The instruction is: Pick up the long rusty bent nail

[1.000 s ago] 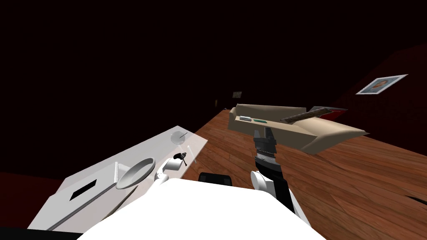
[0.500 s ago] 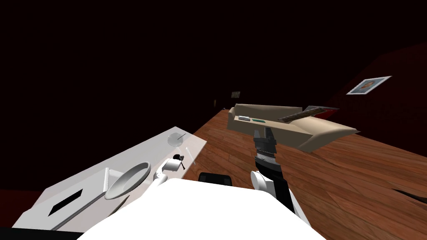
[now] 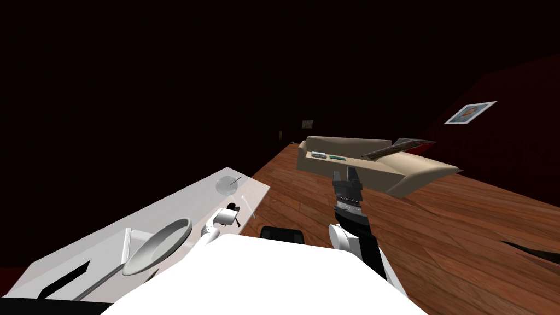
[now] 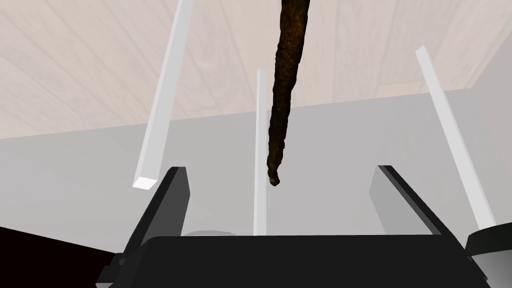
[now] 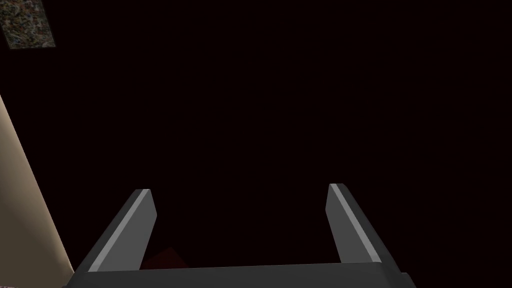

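Head camera swung since a second ago, so the table (image 3: 175, 202) sits further left in frame; left gripper (image 4: 278, 169) unchanged, fingers spread, straddling the nail (image 4: 285, 90) at its tip, apparently not touching. It's near the table edge, open wood floor (image 3: 448, 235) beyond, right gripper (image 3: 345, 172) spread over by the couch. Nail: long, dark brown, rust-crusted.

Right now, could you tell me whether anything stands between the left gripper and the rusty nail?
Nothing visible blocks it: the rusty nail points into the gap of the open left gripper. A thin white bar runs close beside the nail.
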Controlling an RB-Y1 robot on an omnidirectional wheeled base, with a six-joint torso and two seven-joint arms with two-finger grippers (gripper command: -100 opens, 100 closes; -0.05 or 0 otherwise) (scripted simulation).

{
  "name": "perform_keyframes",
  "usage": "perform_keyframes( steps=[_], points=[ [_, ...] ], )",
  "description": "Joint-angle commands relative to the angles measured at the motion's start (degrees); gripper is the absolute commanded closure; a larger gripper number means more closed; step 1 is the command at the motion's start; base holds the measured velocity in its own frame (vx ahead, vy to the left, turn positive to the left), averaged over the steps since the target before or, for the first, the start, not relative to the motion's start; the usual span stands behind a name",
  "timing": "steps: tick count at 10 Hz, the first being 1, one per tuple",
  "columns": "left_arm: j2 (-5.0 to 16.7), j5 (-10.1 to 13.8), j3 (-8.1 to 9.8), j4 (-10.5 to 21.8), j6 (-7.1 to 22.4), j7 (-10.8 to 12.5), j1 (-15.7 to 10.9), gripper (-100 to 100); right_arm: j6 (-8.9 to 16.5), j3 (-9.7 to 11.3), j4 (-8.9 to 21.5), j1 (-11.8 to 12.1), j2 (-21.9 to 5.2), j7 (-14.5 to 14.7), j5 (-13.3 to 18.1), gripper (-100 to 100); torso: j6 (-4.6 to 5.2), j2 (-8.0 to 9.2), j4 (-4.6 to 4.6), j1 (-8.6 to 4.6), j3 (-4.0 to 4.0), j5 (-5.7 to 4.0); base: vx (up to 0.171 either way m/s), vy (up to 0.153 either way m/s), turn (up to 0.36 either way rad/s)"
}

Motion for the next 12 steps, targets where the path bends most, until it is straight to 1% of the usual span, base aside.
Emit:
perform_keyframes(
  steps=[1,4,5,6,10,11,12],
  points=[
    [-0.1,-0.44,-0.18,2.1,-1.9,0.75,-0.32,-100,0.0,0.0,0.0,0.0,0.0,0.0,0.0,0,0.0,0.0,0.0,0.0,0.0,0.0,0.023,0.024,-0.024],
    [-0.26,-1.09,-0.44,5.21,-4.5,1.76,-0.76,-100,0.0,0.0,0.0,0.0,0.0,0.0,0.0,0,0.0,-0.02,0.0,0.07,-0.01,0.02,0.023,0.026,-0.016],
    [-0.21,-0.91,-0.37,4.25,-3.69,1.47,-0.55,-100,0.0,0.0,0.0,0.0,0.0,0.0,0.0,0,0.0,-0.02,0.0,0.05,-0.01,0.01,0.011,0.009,-0.004],
    [-0.21,-0.93,-0.38,4.37,-3.88,1.54,-0.56,100,0.0,0.0,0.0,0.0,0.0,0.0,0.0,0,0.0,0.01,0.0,0.01,0.01,0.0,0.0,0.0,0.0],
    [-0.21,-0.93,-0.4,4.33,-3.88,1.53,-0.59,100,0.0,0.0,0.0,0.0,0.0,0.0,0.0,0,-0.03,0.07,0.0,-0.01,0.03,0.0,0.0,0.0,0.0],
    [-0.21,-0.93,-0.4,4.33,-3.88,1.53,-0.59,0,0.0,0.0,0.0,0.0,0.0,0.0,0.0,0,-0.03,0.07,0.0,-0.01,0.03,0.0,0.0,0.0,0.0],
    [-0.13,-0.57,-0.23,2.72,-2.42,0.95,-0.41,100,0.0,0.0,0.0,0.0,0.0,0.0,0.0,0,-0.03,0.07,0.0,-0.01,0.03,0.0,-0.012,-0.012,0.028]
  ],
)
